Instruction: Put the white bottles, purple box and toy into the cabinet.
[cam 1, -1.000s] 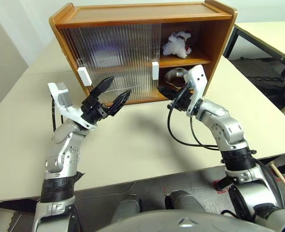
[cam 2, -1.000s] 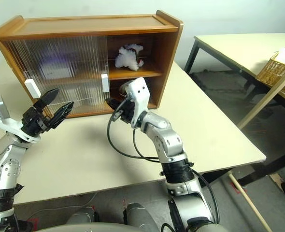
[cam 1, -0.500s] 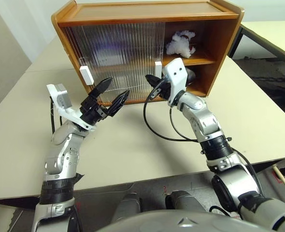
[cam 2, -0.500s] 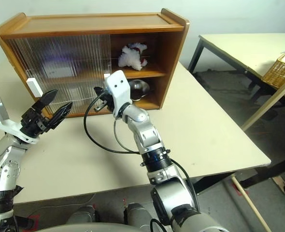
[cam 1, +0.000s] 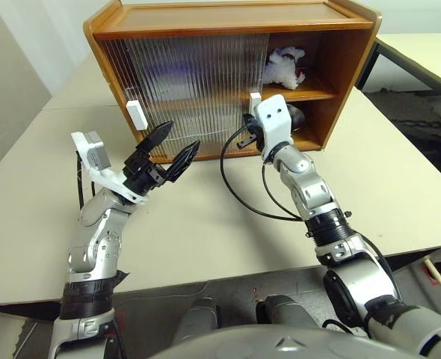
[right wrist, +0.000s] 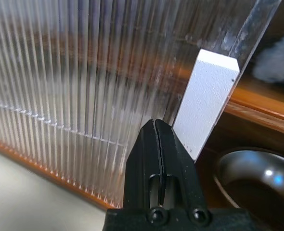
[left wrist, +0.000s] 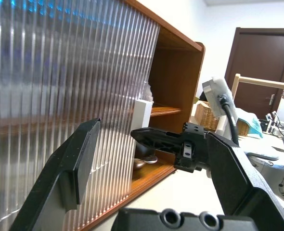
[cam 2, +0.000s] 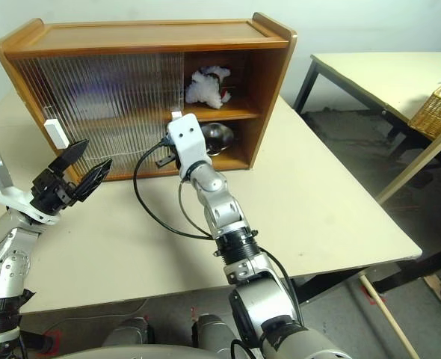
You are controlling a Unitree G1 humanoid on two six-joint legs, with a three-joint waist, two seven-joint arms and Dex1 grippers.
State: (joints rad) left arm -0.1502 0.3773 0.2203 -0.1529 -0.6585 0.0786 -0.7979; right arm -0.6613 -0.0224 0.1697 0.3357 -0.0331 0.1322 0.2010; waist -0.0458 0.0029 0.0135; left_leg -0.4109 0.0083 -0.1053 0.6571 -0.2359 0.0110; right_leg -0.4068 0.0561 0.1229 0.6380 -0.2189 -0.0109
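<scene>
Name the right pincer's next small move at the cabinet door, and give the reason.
Probably push the white block handle sideways toward the open compartment. The shut right pincer sits against the handle's edge on the ribbed translucent sliding door, and the fluffy white plush toy already lies on the shelf of the orange-brown wooden cabinet.

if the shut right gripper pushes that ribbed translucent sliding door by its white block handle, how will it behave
The ribbed translucent sliding door probably glides sideways along the orange-brown wooden cabinet, not tipping. Thin see-through plastic suggests it is light and may flex. The white block handle offers a flat edge, though the shut right gripper might slip off.
</scene>
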